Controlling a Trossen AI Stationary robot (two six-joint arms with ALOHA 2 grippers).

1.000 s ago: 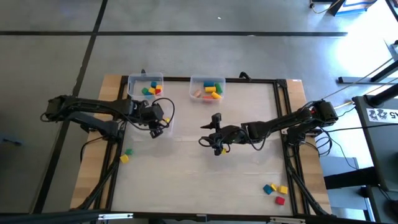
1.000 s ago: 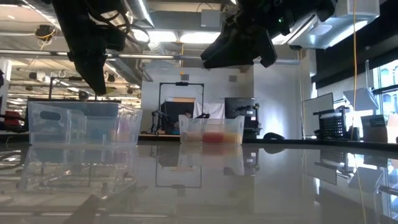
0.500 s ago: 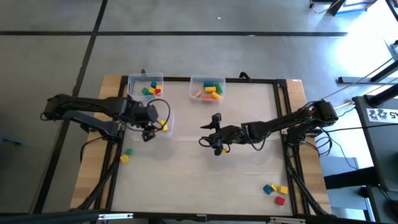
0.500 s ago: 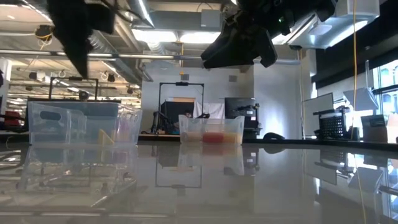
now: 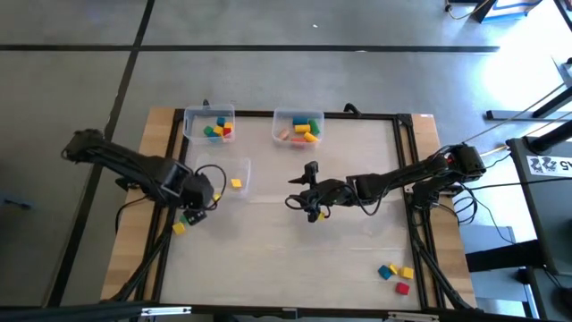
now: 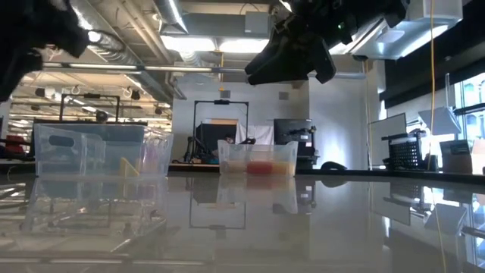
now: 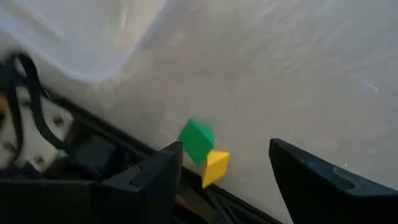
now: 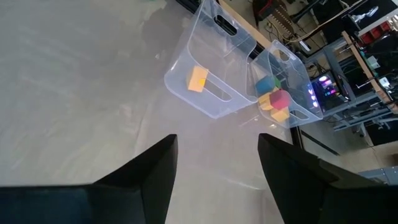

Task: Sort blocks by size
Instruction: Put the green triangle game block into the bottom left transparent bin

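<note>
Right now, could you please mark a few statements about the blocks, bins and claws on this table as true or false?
1. The left claw is open, with a green block and a yellow block ahead of it. True.
2. The near-left bin holds several blocks. False: only one yellow block lies in it.
3. The right claw holds a red block. False: nothing shows between its fingers.
4. Three blocks, blue, yellow and red, sit at the table's near right corner. True.
5. The far middle bin is empty. False: it holds several blocks.
</note>
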